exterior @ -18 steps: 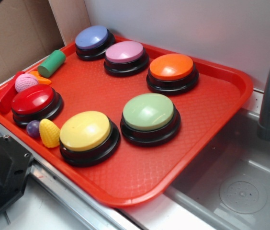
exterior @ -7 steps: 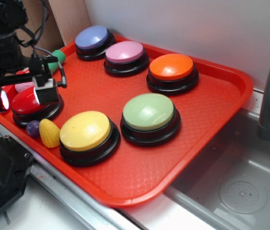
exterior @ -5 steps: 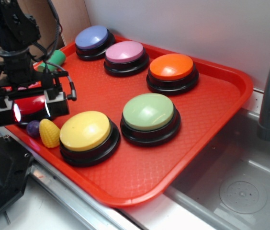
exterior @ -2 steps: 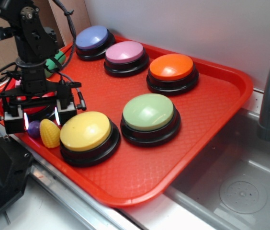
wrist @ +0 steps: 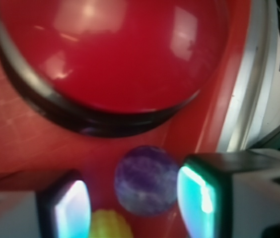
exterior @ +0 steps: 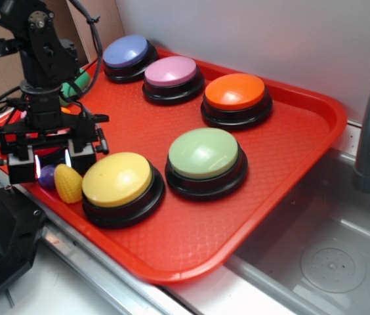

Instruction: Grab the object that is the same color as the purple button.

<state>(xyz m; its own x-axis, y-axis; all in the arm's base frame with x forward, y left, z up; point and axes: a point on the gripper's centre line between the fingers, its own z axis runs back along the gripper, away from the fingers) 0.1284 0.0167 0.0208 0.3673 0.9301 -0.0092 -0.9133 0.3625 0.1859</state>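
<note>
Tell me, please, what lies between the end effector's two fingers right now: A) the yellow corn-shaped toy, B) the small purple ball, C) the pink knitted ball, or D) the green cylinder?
B: the wrist view shows the small purple ball sitting in the gap between the open fingers of the end effector, just below the red button.

Bright, even light; soft close-up from the wrist.
Pale glare spots sit on the red button [wrist: 112,54]; the finger pads [wrist: 195,201] glow teal, blurred like everything near.
</note>
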